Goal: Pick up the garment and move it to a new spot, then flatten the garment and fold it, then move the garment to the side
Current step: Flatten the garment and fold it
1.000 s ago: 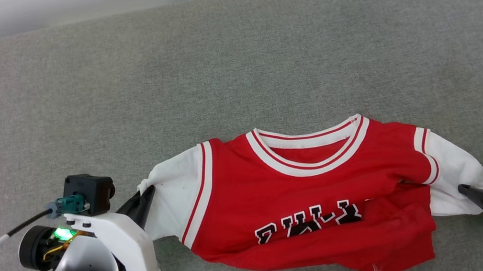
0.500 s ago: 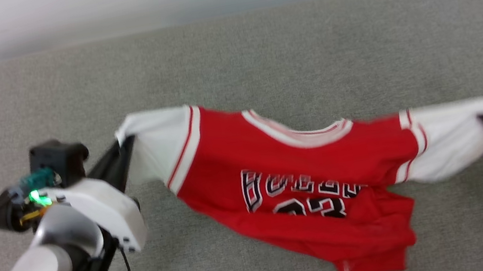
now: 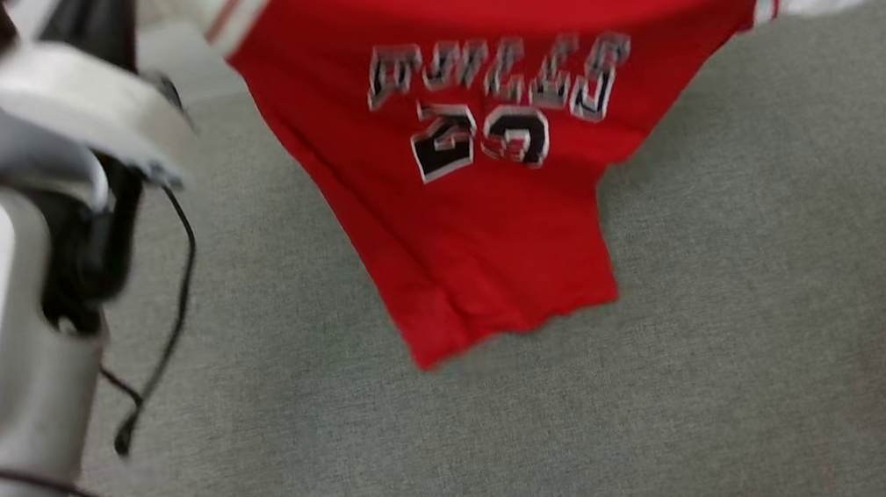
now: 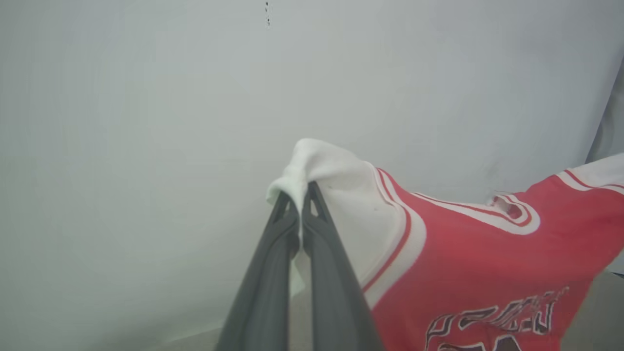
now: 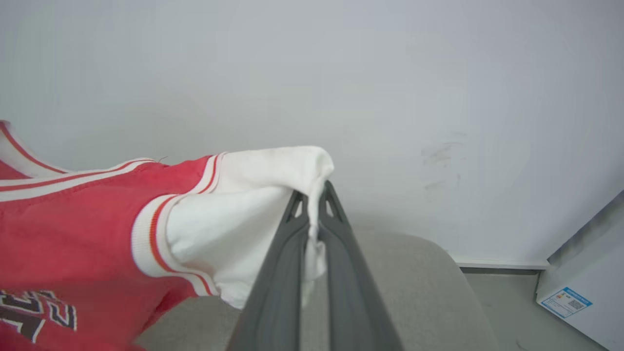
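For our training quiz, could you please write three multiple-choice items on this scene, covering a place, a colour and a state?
1. Where does the left tool grip the shirt?
A) hem
B) white sleeve
C) collar

2. What colour is the shirt's body?
A) blue
B) green
C) red

3. What state is the shirt in?
A) folded
B) hanging between the left tool and the right tool
C) lying flat

Answers:
1 B: the left wrist view shows it pinching the sleeve's end.
2 C: the body is red in the head and wrist views.
3 B: each tool is shut on a sleeve and the body hangs down.
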Motion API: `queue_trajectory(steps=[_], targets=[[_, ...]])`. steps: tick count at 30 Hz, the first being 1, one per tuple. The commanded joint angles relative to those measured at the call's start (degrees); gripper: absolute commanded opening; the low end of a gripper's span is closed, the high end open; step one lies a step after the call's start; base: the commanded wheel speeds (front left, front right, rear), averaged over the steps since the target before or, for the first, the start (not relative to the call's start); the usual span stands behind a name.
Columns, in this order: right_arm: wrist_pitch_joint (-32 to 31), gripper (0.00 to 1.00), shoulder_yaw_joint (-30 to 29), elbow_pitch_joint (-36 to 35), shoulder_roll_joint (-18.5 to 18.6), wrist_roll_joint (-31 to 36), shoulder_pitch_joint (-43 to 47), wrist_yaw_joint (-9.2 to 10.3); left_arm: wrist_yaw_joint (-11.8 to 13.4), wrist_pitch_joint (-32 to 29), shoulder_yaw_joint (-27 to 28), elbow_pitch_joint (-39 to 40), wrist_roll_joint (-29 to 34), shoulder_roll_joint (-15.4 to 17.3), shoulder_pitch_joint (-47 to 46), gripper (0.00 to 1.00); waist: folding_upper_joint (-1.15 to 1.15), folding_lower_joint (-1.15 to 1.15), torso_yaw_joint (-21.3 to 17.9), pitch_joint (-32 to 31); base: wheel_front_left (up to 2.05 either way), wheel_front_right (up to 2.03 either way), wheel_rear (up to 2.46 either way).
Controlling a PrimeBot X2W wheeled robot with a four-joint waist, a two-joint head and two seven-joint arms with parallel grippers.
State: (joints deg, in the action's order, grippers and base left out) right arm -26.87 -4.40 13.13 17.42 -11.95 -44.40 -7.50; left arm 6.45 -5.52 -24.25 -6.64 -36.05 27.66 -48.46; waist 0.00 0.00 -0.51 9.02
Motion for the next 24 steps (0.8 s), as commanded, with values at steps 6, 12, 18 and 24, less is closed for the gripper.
queue_trajectory(steps=[6,12,18,24], targets=[[3.26,0.00,1.53,5.10,1.54,1.71,-15.66,0.02,-3.50,4.46,2.10,-12.69,-0.74,-3.96,-15.80,0.00,0.00,0.00,0.84,6.50,0.00,0.00,0.00],[5.60,0.00,2.25,7.11,0.67,3.48,-29.28,0.02,-5.68,9.00,3.49,-22.20,1.25,-4.00,-29.98,0.00,0.00,0.00,0.23,13.38,0.00,0.00,0.00],[6.94,0.00,3.18,8.10,-0.06,5.16,-39.45,0.02,-7.24,12.18,4.63,-26.28,2.00,-3.31,-38.89,0.00,0.00,0.00,-0.40,18.78,0.00,0.00,0.00],[8.83,0.00,4.11,10.34,-1.17,5.55,-47.42,0.02,-9.06,15.15,4.61,-31.26,2.85,-2.82,-45.09,0.00,0.00,0.00,-0.54,23.45,0.00,0.00,0.00]])
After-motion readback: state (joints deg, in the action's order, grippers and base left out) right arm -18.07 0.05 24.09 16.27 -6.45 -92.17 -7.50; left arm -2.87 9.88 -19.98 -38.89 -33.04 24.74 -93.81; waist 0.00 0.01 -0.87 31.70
